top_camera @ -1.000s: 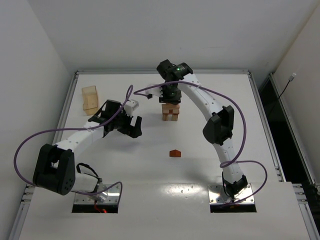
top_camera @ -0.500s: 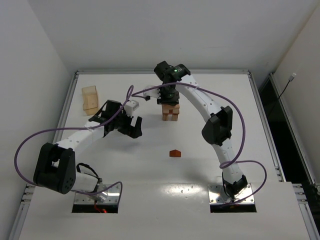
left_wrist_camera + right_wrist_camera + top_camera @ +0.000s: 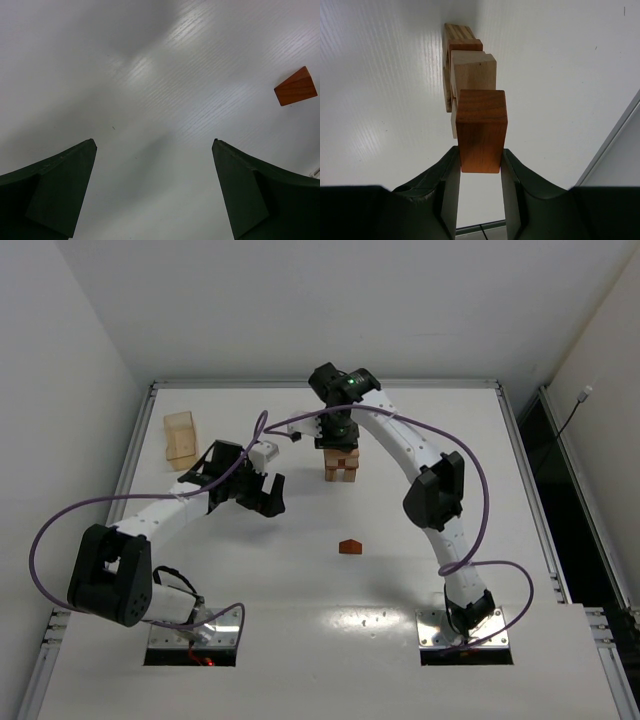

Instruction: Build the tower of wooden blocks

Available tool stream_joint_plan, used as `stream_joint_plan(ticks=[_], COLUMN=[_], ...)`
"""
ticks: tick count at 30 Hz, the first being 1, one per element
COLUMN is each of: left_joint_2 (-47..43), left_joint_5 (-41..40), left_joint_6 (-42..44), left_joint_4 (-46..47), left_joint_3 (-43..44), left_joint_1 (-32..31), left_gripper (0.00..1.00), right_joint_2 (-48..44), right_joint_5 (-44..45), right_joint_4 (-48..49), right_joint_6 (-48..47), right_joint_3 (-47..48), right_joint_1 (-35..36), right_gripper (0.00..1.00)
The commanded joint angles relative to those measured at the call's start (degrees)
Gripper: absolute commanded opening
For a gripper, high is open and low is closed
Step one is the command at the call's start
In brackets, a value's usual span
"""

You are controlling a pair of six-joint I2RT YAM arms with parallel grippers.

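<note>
Pinching a reddish-brown block (image 3: 481, 127) between its 2 fingers (image 3: 447, 172), the right gripper (image 3: 479, 151) hangs directly over the wood block tower (image 3: 341, 466). The jaws press flat against the block's 2 opposite sides, and the block's long axis points down toward the stack. In the right wrist view the tower (image 3: 470, 70) runs away beneath the held block: a pale tan cube comes first, then a thin reddish piece and pale tan pieces lower down. Whether the held block already touches the cube cannot be told from either view.

In the top view the tower stands on the far middle part of the white table (image 3: 420, 570), a narrow stack of pale and reddish layers. The right gripper (image 3: 337, 432) covers its top.

The left gripper (image 3: 262, 494) sits to the left of the tower and well apart from it, low over the table. Its jaws are spread wide and hold nothing. The left wrist view shows the 2 dark fingers (image 3: 55, 192) of that gripper (image 3: 155, 192) with only bare tabletop between them.

A small reddish-brown wedge (image 3: 349, 546) lies alone on the table, nearer the arm bases than the tower. It also shows at the right edge of the left wrist view (image 3: 296, 86).

A larger pale wooden box (image 3: 180, 438) rests near the far left corner.
</note>
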Motion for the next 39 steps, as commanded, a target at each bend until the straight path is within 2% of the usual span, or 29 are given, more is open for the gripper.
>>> stream_joint_plan(ticks=[1, 8, 17, 20, 21, 24, 27, 33, 39], left_joint_2=[0.51, 1.04, 1.57, 1.57, 1.57, 1.57, 1.57, -0.97, -6.25], left_joint_5=[1.31, 1.84, 1.84, 2.37, 2.37, 2.37, 2.37, 0.53, -1.40], left_joint_6=[-0.85, -0.85, -0.33, -0.32, -0.32, -0.32, -0.32, -0.84, -1.90], left_joint_4=[1.59, 1.59, 1.59, 1.59, 1.59, 1.59, 1.59, 1.59, 3.43], left_joint_3=[0.50, 0.50, 0.50, 0.50, 0.50, 0.50, 0.50, -0.11, -4.06], left_joint_1=[0.58, 0.58, 0.58, 0.58, 0.58, 0.58, 0.58, 1.11, 2.86], left_gripper=[1.00, 1.00, 1.00, 1.00, 1.00, 1.00, 1.00, 1.00, 1.00], right_joint_2=[0.58, 0.58, 1.11, 1.11, 0.59, -0.47, -2.13, -6.79, -15.76], right_joint_5=[0.49, 0.49, 0.49, 0.49, 0.49, -0.03, -0.04, -2.05, -3.12], right_joint_4=[-2.99, -2.99, -2.99, -2.99, -2.99, -2.46, -2.46, -2.46, -1.32], right_joint_6=[0.66, 0.66, 0.66, 1.18, 1.18, 1.80, 2.32, 2.33, 4.00], right_joint_3=[1.85, 2.38, 2.91, 3.43, 3.43, 4.05, 4.58, 2.39, -3.68], right_joint_1=[0.24, 0.24, 0.24, 0.24, 0.24, 0.24, 0.24, -0.29, -1.87], right_gripper=[0.25, 0.35, 0.41, 0.51, 0.58, 0.71, 0.77, 0.80, 0.80])
